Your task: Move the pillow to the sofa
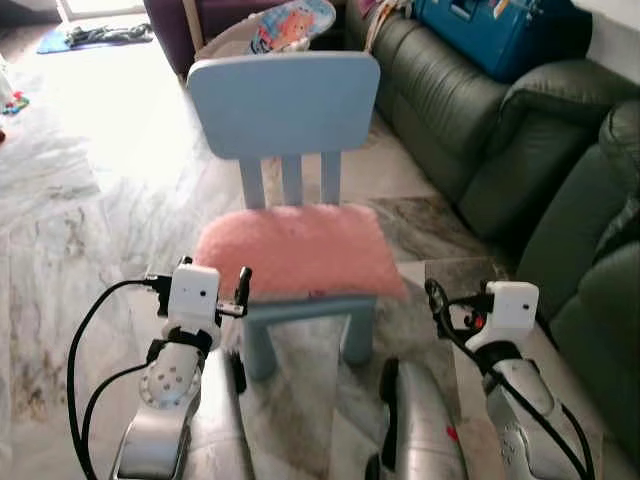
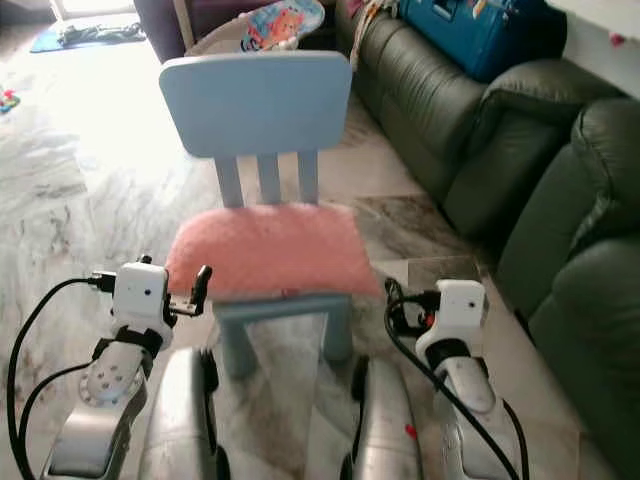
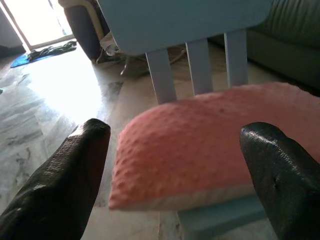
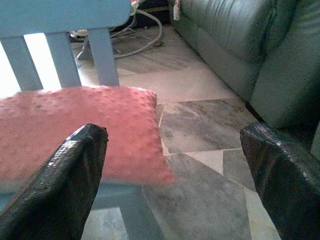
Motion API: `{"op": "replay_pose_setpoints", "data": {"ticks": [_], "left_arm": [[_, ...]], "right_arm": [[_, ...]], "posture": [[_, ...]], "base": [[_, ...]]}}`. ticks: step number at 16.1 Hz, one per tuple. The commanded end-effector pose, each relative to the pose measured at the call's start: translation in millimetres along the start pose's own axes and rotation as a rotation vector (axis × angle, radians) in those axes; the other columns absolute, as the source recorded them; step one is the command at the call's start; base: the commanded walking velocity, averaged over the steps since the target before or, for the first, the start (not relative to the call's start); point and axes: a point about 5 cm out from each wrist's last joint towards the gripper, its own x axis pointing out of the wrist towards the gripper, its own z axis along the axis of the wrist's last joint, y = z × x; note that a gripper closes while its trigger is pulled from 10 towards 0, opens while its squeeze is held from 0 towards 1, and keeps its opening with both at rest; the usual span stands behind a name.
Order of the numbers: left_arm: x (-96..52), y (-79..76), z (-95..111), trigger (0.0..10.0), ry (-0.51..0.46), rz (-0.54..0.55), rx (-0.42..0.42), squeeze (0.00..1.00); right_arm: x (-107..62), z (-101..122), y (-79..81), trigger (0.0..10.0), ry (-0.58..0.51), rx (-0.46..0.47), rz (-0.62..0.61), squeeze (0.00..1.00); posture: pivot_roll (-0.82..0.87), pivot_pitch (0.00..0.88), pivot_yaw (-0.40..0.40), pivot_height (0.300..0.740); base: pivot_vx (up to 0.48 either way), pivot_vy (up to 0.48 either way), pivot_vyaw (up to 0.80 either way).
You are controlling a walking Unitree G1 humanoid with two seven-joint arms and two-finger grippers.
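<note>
A pink pillow [image 1: 295, 250] lies flat on the seat of a small light-blue chair [image 1: 285, 100] straight ahead of me. The dark green sofa [image 1: 500, 130] runs along the right side, past the chair. My left gripper [image 3: 175, 130] is open, its two black fingers [image 3: 60, 190] spread wide just short of the pillow's [image 3: 210, 145] near left corner. My right gripper [image 4: 173, 132] is also open, level with the pillow's [image 4: 75, 130] near right corner, with bare floor between its fingers. Neither gripper touches the pillow.
A blue case [image 1: 500, 35] rests on the sofa at the far end. A printed baby seat [image 1: 290, 25] and a purple armchair [image 1: 170, 30] stand behind the chair. The marble floor [image 1: 90, 200] stretches open to the left.
</note>
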Motion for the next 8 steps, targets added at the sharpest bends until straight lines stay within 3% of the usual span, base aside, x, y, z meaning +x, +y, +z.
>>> {"op": "replay_pose_setpoints", "data": {"ticks": [1,8], "left_arm": [[0.4,0.1,5.8,10.0,-0.016,-0.004,-0.002,0.0],[2.8,-0.7,5.5,10.0,-0.012,-0.005,-0.004,0.0]], "right_arm": [[1.2,3.0,4.1,10.0,-0.014,0.001,0.021,0.0],[4.6,4.3,4.5,10.0,-0.019,-0.004,0.032,0.0]], "posture": [[0.03,0.009,-0.02,0.485],[0.03,0.005,-0.023,0.485]], "base": [[0.364,0.0,0.0],[0.36,0.0,0.0]]}}
